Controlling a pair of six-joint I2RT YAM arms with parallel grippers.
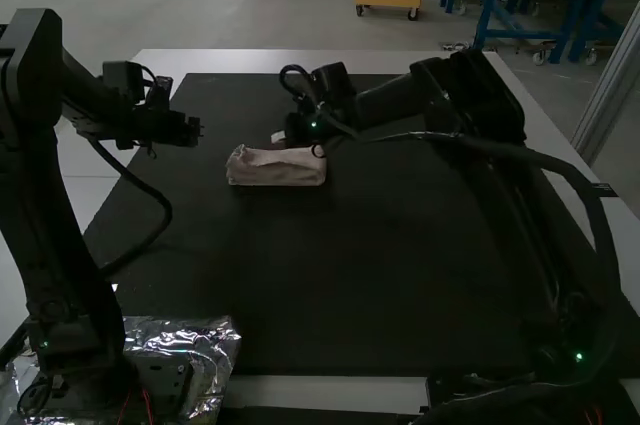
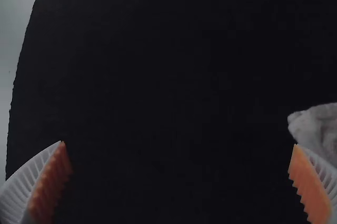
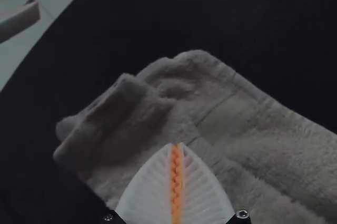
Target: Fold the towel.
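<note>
The towel (image 1: pixel 276 166) lies folded on the dark mat (image 1: pixel 330 275), between the two arms' jaws and nearer the right ones. Its long axis runs from side to side across the mat, the uneven, layered end pointing towards the left gripper (image 1: pixel 192 131), the neater end away from it. In the right wrist view the length slants past the fingertips, the layered end ahead and off to one side of them, a smoother strip (image 3: pixel 226 116) just beyond.

The right gripper (image 1: pixel 296 131) is closed, pads together, over the towel; no cloth can be made out between them, and whether they touch it I cannot tell. They hide the pile right behind the tips. The left gripper's jaws stand wide apart over the mat, one finger overlapping a corner of the towel, the rest cut off by the view's edge.
</note>
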